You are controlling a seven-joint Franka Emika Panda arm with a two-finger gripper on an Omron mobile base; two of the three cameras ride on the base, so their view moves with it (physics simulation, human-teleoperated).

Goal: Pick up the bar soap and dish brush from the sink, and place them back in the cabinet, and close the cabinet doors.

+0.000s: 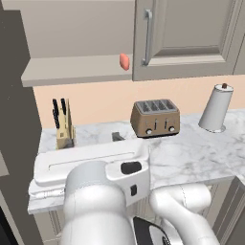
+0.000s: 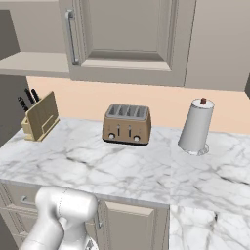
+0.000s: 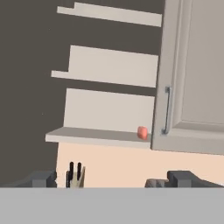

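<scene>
The end effector [image 3: 116, 179] has its two dark fingertips [image 3: 41, 178] spread wide apart at the bottom of the hand view, with nothing between them and nothing touching either tip. It faces the wall units from a distance. Straight ahead and above, the bar soap [image 3: 142, 132] rests on the bottom shelf of the cabinet [image 3: 100, 135], at the shelf's right end, just beside the edge of the cabinet door [image 3: 192, 78]. In the left base view the same bar soap [image 1: 124, 61] sits on the shelf [image 1: 72, 69] next to the door [image 1: 186, 38], whose vertical silver bar handle [image 1: 148, 37] is near it. The compartment to the left of that door stands open, its interior exposed; the door itself lies flat across the compartment on the right. Below the cabinet, the marble counter [image 2: 122, 171] carries a knife block [image 1: 63, 125] at the left, a bronze four-slot toaster [image 1: 155, 117] in the middle and a paper towel roll [image 1: 216, 108] on its stand at the right, all well apart from one another.
</scene>
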